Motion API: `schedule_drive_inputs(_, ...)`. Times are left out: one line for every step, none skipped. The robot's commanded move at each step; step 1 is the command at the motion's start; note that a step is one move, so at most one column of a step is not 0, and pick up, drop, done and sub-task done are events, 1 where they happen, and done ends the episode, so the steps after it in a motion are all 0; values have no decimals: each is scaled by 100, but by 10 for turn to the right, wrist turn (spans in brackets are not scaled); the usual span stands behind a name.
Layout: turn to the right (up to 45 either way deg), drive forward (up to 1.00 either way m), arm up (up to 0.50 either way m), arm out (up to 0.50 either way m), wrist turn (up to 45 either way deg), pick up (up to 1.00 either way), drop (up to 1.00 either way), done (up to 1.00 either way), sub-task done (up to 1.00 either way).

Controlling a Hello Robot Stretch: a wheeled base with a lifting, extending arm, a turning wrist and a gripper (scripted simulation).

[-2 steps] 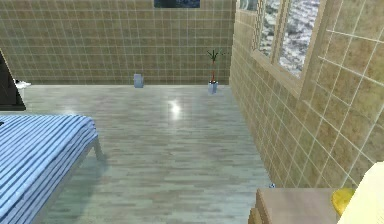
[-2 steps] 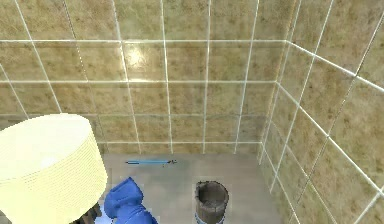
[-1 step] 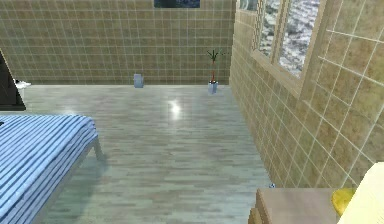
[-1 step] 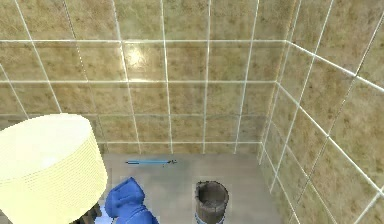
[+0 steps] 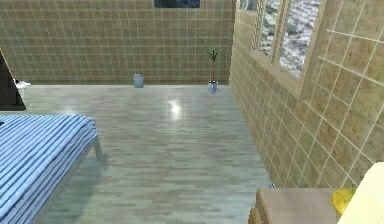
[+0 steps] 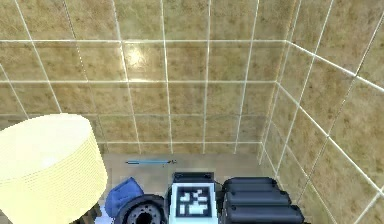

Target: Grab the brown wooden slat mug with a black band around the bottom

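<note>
Tan-tiled walls meet in a corner behind a bedside table (image 5: 300, 207). The robot's arm (image 6: 260, 198) lies low over it at the bottom centre of the arm side view. Its gripper (image 6: 138, 209) is a dark mass at bottom left of centre, just beside a cream lampshade (image 6: 45, 165) at lower left. Whether the jaws grasp anything cannot be told, since the far end is lost against a blue shape (image 6: 122, 190) and the tabletop. A thin blue pen (image 6: 150, 161) lies mid-frame on the table, apart from the gripper. Where the brown wooden slat mug stands cannot be told from these views.

The likely risk is the tight corner. With the arm so near the lamp and two walls close by, a turn of the base or a careless reach could tip the shade or sweep the pen off.

At the forward view's upper centre, a small grey bin (image 5: 137, 80) stands against the far wall, its contents too small to tell. Right of it, a pot (image 5: 212, 87) holds a thin green plant (image 5: 212, 60). A blue striped bed (image 5: 40, 150) sits at lower left.
</note>
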Motion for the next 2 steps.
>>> schedule_drive_inputs(0,0,0,6,0,0,0,0,0)
schedule_drive_inputs(0,0,0,0,450,0,0,0,0)
